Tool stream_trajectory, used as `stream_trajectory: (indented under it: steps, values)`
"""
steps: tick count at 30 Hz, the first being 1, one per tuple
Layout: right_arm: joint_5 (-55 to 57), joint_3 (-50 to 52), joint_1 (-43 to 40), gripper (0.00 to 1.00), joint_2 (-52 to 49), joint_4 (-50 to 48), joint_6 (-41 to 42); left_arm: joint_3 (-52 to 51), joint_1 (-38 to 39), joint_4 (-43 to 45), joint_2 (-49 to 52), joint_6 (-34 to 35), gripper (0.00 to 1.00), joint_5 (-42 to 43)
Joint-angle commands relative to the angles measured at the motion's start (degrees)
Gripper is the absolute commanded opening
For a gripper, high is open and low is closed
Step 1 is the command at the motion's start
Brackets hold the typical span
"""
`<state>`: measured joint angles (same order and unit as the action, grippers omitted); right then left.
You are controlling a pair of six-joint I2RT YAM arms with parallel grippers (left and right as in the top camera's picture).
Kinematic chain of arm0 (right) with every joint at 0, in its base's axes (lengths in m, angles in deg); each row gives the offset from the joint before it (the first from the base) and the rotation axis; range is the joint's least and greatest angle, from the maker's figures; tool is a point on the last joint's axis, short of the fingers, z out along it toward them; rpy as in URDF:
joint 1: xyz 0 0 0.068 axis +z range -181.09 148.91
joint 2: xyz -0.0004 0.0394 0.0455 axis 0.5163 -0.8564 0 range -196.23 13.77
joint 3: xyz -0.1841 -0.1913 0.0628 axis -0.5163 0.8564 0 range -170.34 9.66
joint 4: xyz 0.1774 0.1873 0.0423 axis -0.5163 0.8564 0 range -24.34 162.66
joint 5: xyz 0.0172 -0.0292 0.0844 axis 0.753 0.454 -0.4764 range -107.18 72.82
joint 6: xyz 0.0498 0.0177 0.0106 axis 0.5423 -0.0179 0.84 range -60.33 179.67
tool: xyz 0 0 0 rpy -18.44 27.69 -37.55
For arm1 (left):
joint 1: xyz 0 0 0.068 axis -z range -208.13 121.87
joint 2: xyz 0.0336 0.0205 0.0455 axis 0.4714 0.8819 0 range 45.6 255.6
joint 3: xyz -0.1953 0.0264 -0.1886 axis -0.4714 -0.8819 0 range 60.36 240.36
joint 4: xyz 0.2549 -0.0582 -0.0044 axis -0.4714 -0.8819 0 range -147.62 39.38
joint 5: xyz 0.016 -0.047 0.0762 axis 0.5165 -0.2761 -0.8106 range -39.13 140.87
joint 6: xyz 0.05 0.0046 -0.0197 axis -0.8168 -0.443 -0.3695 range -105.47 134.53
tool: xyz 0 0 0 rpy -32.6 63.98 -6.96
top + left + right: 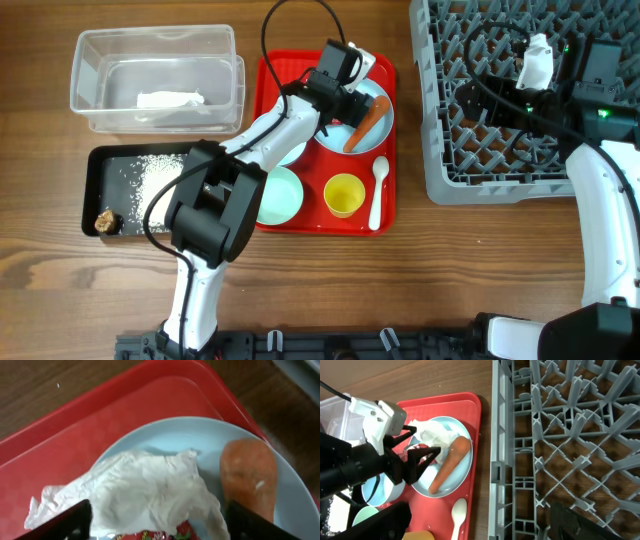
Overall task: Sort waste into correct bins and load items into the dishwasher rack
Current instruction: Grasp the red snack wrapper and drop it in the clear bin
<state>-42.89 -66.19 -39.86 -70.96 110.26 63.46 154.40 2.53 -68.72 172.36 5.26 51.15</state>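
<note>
**Inspector:** Left arm first. How does the left gripper [159, 512] stand?

**Assistant:** Its jaws are spread wide and it holds nothing. It hangs over the plate [200, 435] with one finger on each side of the crumpled napkin [145, 490]. I cannot tell whether the fingers touch the napkin.

**Inspector:** Where is that plate?

**Assistant:** It sits in the far-right corner of the red tray [385, 215], which lies at the middle of the table [450, 280]. The carrot [367, 127] lies on the plate just beside the napkin. A bit of red wrapper [150, 535] shows under the napkin's edge.

**Inspector:** What else is on the red tray?

**Assistant:** The light blue bowl [292, 155] is on the tray's left side, partly under the left arm. The mint bowl [280, 195] is in the near-left corner. The yellow cup [345, 195] stands by the tray's near edge. The spoon [377, 200] lies along the right edge.

**Inspector:** And the bins?

**Assistant:** The clear tub [90, 60] is at the table's far-left corner with a white wad [170, 100] lying in it. The black tray [95, 160] is just nearward of the tub, by the table's left edge. It holds rice grains [160, 180], and the brown scrap [105, 220] is in its near-left corner.

**Inspector:** Right side?

**Assistant:** The rack [530, 160] fills the table's far-right corner. The right gripper [480, 510] hangs above the rack's left part, its fingers far apart and empty.
</note>
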Motion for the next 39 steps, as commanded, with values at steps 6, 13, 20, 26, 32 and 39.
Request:
stream_trajectory:
  steps: [6,13,20,26,32,39]
  values:
    - [-0.96,-0.63,0.02,0.91,0.72,0.04,-0.83,0.09,-0.22,1.97,5.42,2.25,0.52,-0.55]
    - [-0.96,-0.63,0.02,0.91,0.72,0.66,-0.79,0.11,-0.24,2.67,6.12,5.88,0.04,-0.63]
    - [-0.94,-0.63,0.02,0.91,0.72,0.90,-0.81,0.11,-1.62,-3.10,-10.56,15.28,0.04,-3.21]
    - [-0.94,-0.63,0.02,0.91,0.72,0.90,-0.81,0.11,-16.48,-19.96,-24.68,25.42,0.04,-9.60]
    - [-0.96,-0.63,0.02,0.91,0.72,1.11,-0.81,0.04,-32.57,-22.38,-17.11,25.40,0.12,-8.94]
    - [-0.96,-0.63,0.02,0.91,0.72,0.94,-0.79,0.13,-35.06,-20.70,-17.18,21.46,0.96,-1.16]
